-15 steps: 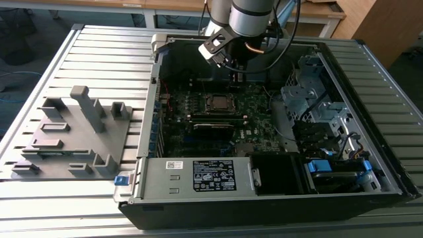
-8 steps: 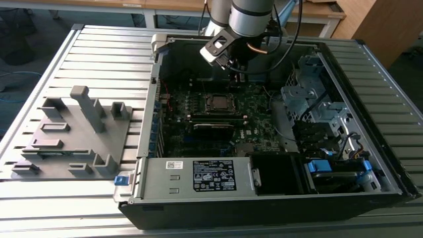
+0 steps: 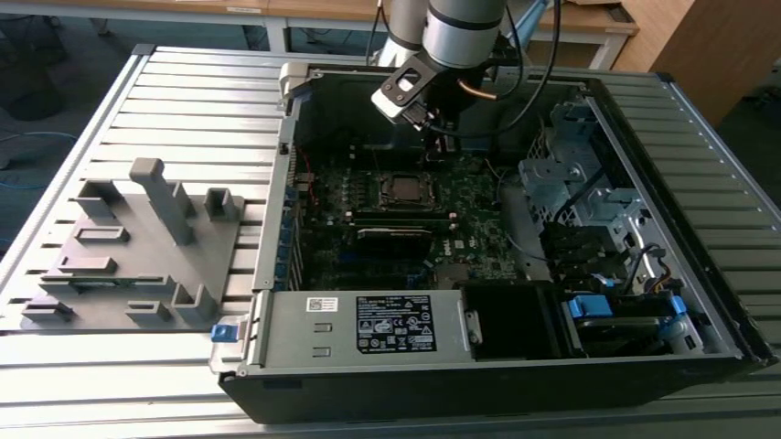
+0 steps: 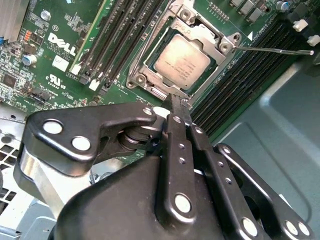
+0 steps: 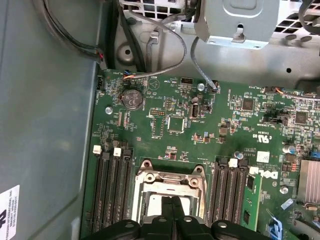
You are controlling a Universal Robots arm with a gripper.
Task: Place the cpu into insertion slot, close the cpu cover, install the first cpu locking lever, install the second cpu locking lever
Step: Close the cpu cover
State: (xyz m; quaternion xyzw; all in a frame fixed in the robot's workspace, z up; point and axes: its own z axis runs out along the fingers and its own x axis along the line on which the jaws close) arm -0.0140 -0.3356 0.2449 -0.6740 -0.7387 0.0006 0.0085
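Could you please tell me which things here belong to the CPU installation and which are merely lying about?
Belongs to the job:
- cpu, seated in the insertion slot
- cpu cover, lying down around it
- locking lever, sticking out sideways
- gripper, fingers shut, near the socket

Just lying about:
- grey fixture plate
- power supply
- coin battery
- memory slots

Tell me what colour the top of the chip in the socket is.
The chip is dull silver-grey, clearest in the second wrist view.

Silver-grey arm [image 3: 464, 32], black riveted jaws
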